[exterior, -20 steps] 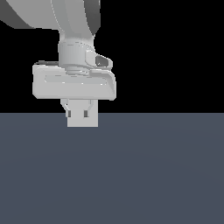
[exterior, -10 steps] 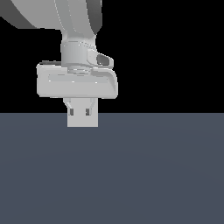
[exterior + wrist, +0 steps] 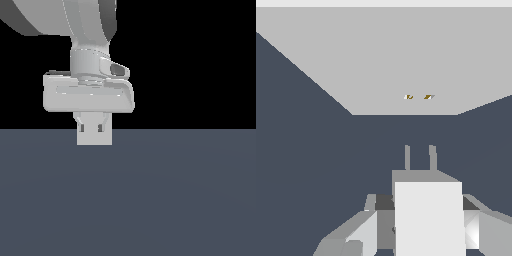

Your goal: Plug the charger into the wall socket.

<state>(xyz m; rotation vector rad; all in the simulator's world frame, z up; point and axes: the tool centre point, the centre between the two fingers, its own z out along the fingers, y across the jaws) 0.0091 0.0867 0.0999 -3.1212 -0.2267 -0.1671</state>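
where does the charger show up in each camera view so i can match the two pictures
Exterior view: the charger hangs just under the gripper, above the dark floor, left of centre.
Wrist view: the charger is the big white box close to the camera, its two prongs pointing toward the wall socket without touching it; the socket's panel is in the exterior view, behind the fingers.
Shared landmark: the gripper's fingers flanking the box on both sides.

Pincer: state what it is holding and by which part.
The pincer holds the charger, clamped on the two opposite sides of its white body; its two prongs stick out free toward the wall socket.
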